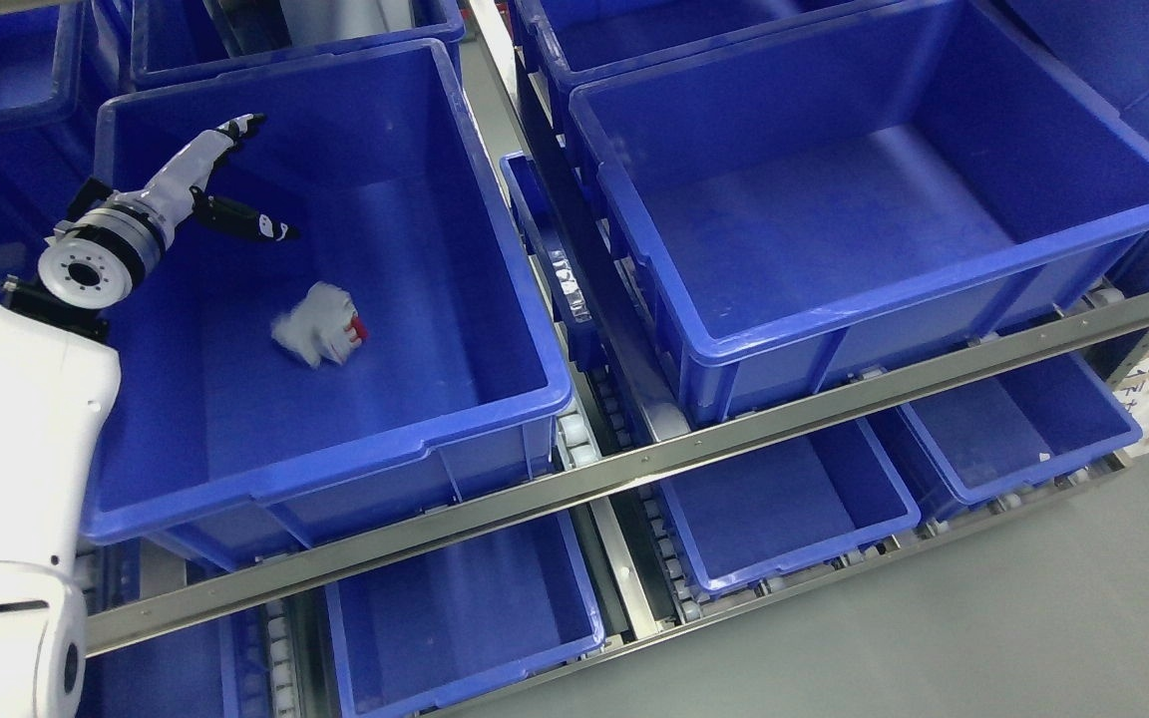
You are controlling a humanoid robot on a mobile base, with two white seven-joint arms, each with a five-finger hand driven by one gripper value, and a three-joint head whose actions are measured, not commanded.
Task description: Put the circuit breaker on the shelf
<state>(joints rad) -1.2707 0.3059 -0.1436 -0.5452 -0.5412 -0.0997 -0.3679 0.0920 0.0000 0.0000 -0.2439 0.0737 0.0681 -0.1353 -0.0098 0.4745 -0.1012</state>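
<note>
Inside the left blue bin (495, 299), the circuit breaker (318, 325) lies blurred, just nearer and right of the left hand (225, 184), whose fingers (260, 227) are released.

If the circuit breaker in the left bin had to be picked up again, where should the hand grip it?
Probably across the white body of the circuit breaker, coming from above: it lies loose on the floor of the left bin, away from the walls. It looks blurred, so its faces are unclear.

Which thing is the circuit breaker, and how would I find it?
Look in the big blue bin on the upper shelf's left side, where the left hand hovers open. The circuit breaker, blurred, is the small white block with a red bit, alone in it.
</note>
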